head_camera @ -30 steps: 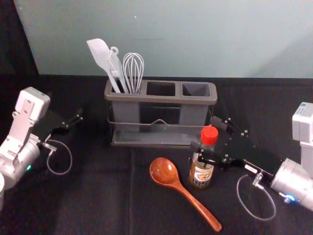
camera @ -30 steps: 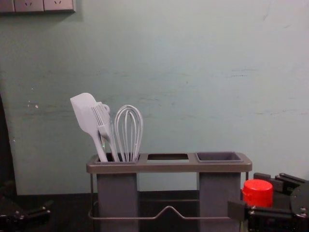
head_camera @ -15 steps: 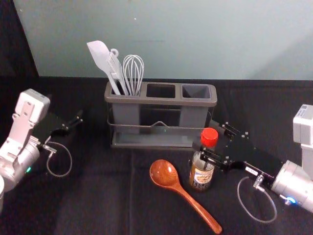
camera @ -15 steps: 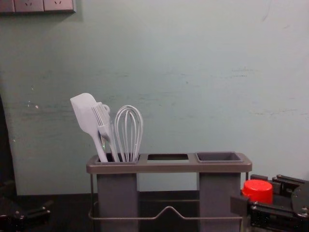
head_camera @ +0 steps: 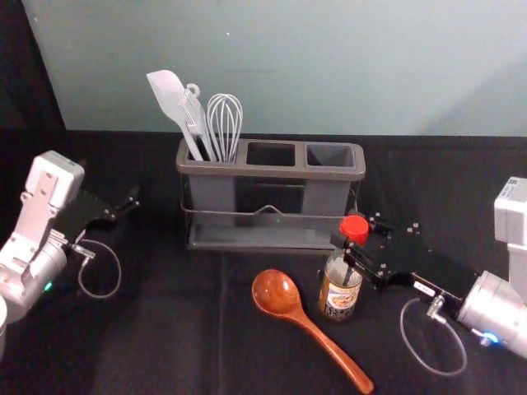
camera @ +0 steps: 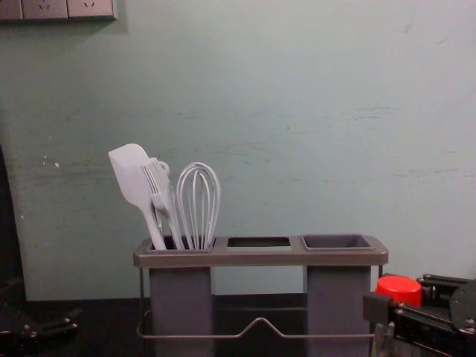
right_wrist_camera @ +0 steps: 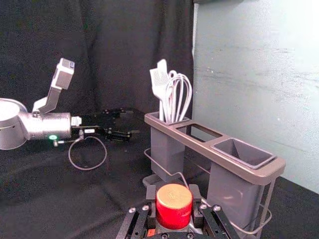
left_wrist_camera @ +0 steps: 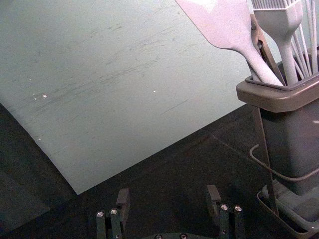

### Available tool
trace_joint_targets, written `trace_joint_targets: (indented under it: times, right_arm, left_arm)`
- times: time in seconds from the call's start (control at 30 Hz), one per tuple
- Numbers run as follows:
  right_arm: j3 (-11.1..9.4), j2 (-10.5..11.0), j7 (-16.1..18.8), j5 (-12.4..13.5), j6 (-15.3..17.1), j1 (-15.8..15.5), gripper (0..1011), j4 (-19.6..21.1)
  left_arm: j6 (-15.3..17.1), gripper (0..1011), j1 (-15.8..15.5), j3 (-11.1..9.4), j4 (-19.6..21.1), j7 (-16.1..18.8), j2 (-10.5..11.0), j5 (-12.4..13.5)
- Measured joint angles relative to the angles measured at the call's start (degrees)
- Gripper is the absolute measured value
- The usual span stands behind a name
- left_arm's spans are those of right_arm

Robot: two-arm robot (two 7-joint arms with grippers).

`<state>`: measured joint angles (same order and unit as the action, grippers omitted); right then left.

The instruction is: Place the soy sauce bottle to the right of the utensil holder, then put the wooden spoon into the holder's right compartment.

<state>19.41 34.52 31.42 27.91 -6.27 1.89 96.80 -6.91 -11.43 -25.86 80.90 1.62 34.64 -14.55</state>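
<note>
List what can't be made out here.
- Bottle's neck: hidden by the cap, right wrist view.
- Bottle's base: cut off by the bottom edge, chest view.
- Label wording: too small, head view.
- Lower ends of spatula and whisk: inside left compartment, hidden by its wall, head view.

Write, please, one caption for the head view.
Right gripper at the red-capped soy sauce bottle, wooden spoon beside it, utensil holder behind.
</note>
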Motion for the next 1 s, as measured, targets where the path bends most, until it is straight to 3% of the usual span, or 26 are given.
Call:
trace_joint_targets:
  times: [0.2, 0.4, 0.7, 0.9, 1.0]
  right_arm:
    - [-0.2, 0.1, 0.1, 0.1, -0.4, -0.3, 388, 0.2]
    - [-2.5, 1.5, 0.6, 1.0, -2.5, -2.7, 388, 2.7]
    - [-10.2, 4.9, 1.0, 3.8, -6.4, -9.2, 388, 6.0]
    - [-13.5, 5.3, 0.6, 4.2, -6.9, -10.2, 388, 4.6]
    - [-14.2, 4.5, 0.3, 4.0, -7.0, -9.0, 388, 2.4]
  left_arm:
    - [0.0, 1005, 0.0, 0.0, 0.0, 0.0, 0.0, 0.0]
    - [0.0, 1005, 0.0, 0.0, 0.0, 0.0, 0.0, 0.0]
    - [0.0, 1005, 0.0, 0.0, 0.0, 0.0, 0.0, 0.0]
    - [0.0, 1005, 0.0, 0.0, 0.0, 0.0, 0.0, 0.0]
    - [0.0, 1005, 0.0, 0.0, 0.0, 0.0, 0.0, 0.0]
